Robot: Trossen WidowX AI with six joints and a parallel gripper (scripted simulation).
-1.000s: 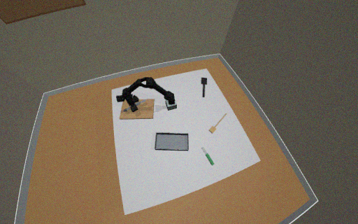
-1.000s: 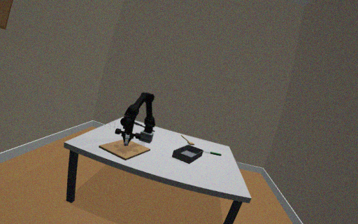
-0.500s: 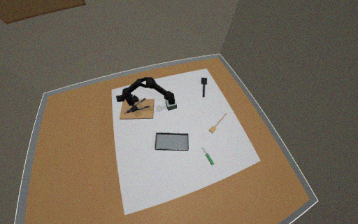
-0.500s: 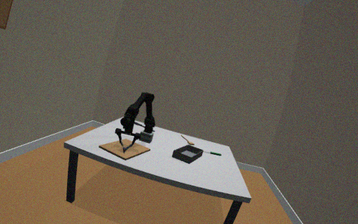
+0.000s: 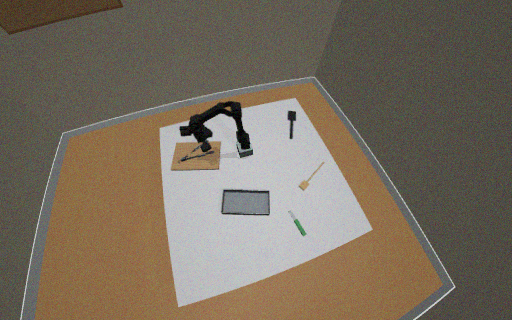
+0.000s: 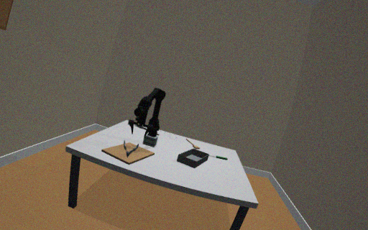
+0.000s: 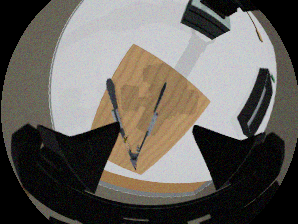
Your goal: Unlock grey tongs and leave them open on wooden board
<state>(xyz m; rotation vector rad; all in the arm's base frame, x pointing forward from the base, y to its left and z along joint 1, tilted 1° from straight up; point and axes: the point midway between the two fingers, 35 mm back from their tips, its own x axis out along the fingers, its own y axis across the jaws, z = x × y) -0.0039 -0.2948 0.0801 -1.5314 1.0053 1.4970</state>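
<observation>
The grey tongs (image 5: 197, 156) (image 6: 127, 154) (image 7: 115, 107) lie on the wooden board (image 5: 197, 167) (image 6: 143, 154) (image 7: 135, 54) with their two arms spread in a V. In the wrist view the hinge end is nearest the gripper, by the board's near corner, and the tips point away. My gripper (image 7: 157, 127) is open and empty above the board, its fingers wide apart and clear of the tongs. The roasting tin (image 5: 245, 190) (image 6: 185, 162) (image 7: 245, 122) stands apart from the board with nothing across it.
The arm's base (image 5: 245, 151) (image 6: 150, 141) stands close beside the board. A wooden spatula (image 5: 304, 185) (image 6: 195, 146) and a green-handled tool (image 5: 299, 226) (image 6: 221, 158) lie beyond the tin. A black utensil (image 5: 291, 117) lies on the far side of the base.
</observation>
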